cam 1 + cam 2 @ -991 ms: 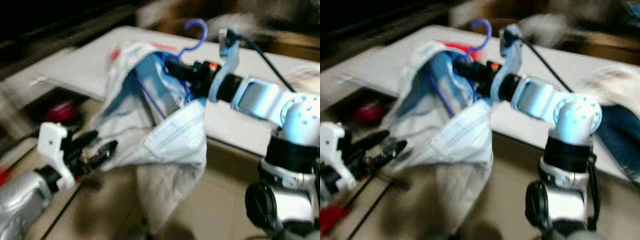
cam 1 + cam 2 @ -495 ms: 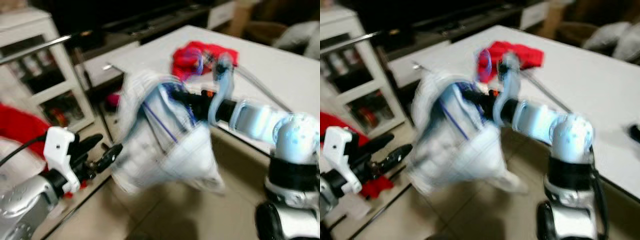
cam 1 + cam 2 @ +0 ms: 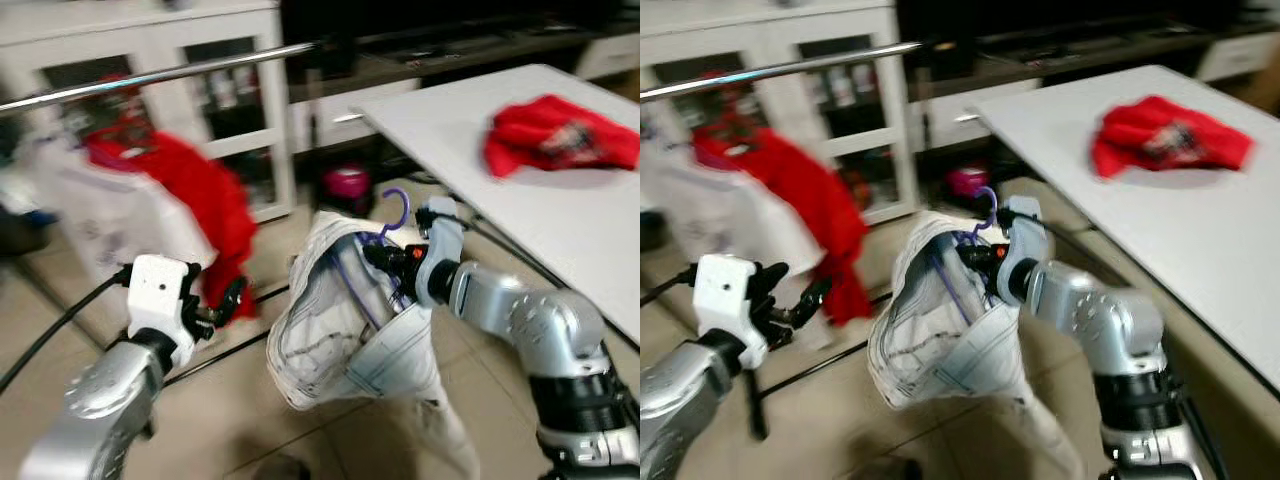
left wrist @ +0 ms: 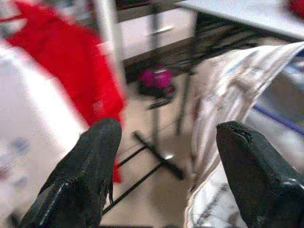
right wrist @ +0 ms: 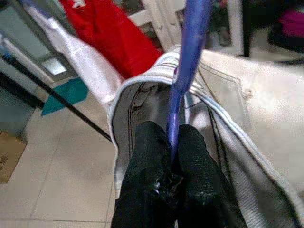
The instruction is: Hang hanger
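Right gripper clamped on purple hanger bearing pale jeans, left gripper fingers apart; swinging garment weight may twist the hook before it reaches the rail.

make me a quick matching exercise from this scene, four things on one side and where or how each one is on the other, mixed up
Things:
1. purple hanger
2. red cloth
3. left pincer
4. red garment

States:
A. lying on the white table
B. open, holding nothing
C. hanging from the metal rail
D. clamped in the right pincer, carrying a pale garment

Pairs: 1-D, 2-A, 3-B, 4-C
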